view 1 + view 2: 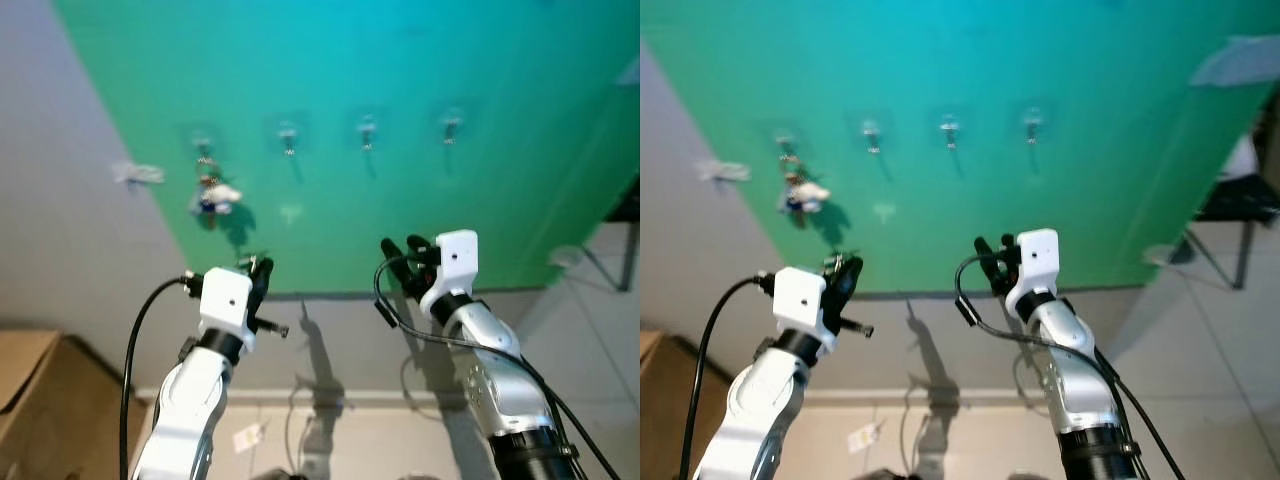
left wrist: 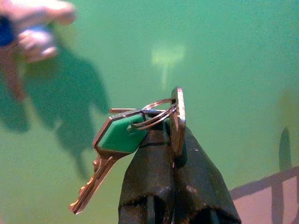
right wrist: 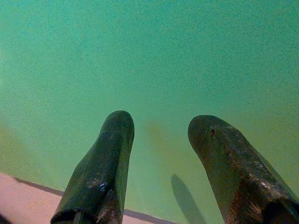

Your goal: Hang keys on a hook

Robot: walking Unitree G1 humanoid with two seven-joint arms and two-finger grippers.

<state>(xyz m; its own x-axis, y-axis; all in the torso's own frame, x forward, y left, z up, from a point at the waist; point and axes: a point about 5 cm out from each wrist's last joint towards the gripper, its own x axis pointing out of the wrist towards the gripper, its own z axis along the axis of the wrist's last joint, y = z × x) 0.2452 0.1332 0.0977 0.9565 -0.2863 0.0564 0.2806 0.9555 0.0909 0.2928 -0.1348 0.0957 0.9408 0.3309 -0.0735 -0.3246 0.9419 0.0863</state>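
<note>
My left gripper (image 2: 174,122) is clenched on a bunch of keys (image 2: 135,135). The two black fingers (image 2: 154,186) press together, pinching the metal ring and the flat head of one key between their tips. A second key with a green plastic head hangs from the same ring, its brass blade angled downward and away from the fingers. In the head views the left gripper (image 1: 258,272) is raised in front of the green wall panel (image 1: 400,60), below the row of hooks and slightly right of the leftmost one, not touching the panel.

My right gripper (image 3: 159,135) is released: its two fingers stand apart with bare green panel visible between them and nothing held. In the head views it (image 1: 405,250) is raised to roughly the same height as the left, well apart from it, near the lower edge of the panel.

Farther on, four hooks are fixed to the panel in a horizontal row. The leftmost hook (image 1: 203,143) carries another set of keys (image 1: 212,196) with a white and blue fob, which casts a shadow on the panel. The second hook (image 1: 288,134), third hook (image 1: 367,128) and fourth hook (image 1: 451,125) are bare. The grey wall (image 1: 60,200) lies left of the panel.
</note>
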